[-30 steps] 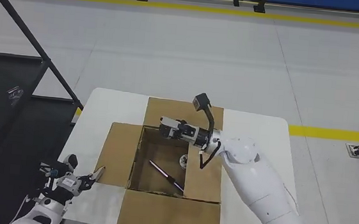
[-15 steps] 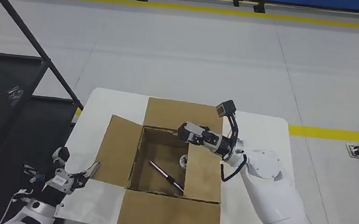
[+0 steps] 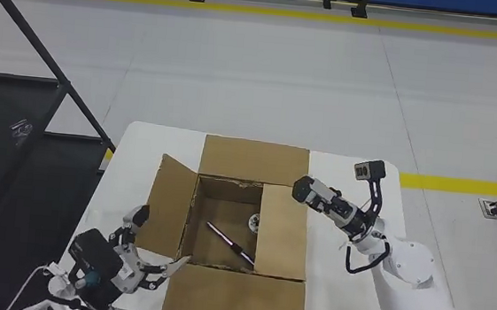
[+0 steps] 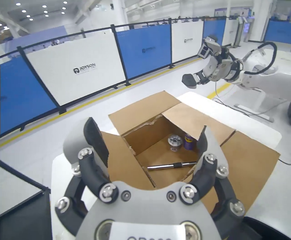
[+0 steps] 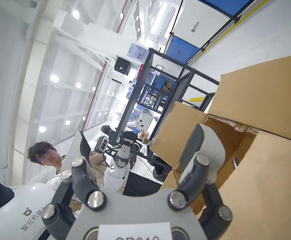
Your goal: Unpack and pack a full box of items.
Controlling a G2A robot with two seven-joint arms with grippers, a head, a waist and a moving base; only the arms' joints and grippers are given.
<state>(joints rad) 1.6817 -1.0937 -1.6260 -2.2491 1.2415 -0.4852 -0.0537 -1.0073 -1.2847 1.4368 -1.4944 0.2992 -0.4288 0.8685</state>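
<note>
An open cardboard box (image 3: 222, 299) stands in the middle of the white table (image 3: 133, 154). Inside lie a metal rod (image 3: 229, 243) (image 4: 171, 165), a small round metal part (image 3: 254, 222) (image 4: 175, 142) and a purple can (image 4: 188, 141). My left gripper (image 3: 159, 241) (image 4: 147, 134) is open at the box's left side, right behind the raised left flap (image 4: 127, 163); I cannot tell whether it touches the flap. My right gripper (image 3: 301, 191) (image 5: 139, 134) is open in the air over the far end of the right flap (image 3: 282, 234), holding nothing.
A black metal frame (image 3: 27, 47) stands off the table's left side. Bare table strips run to the left and right of the box. The far flap (image 3: 254, 160) and the near flap lie spread out flat.
My right gripper pulled back from over the box to the right. The left arm swung in toward the box, and the left flap now stands tilted up.
</note>
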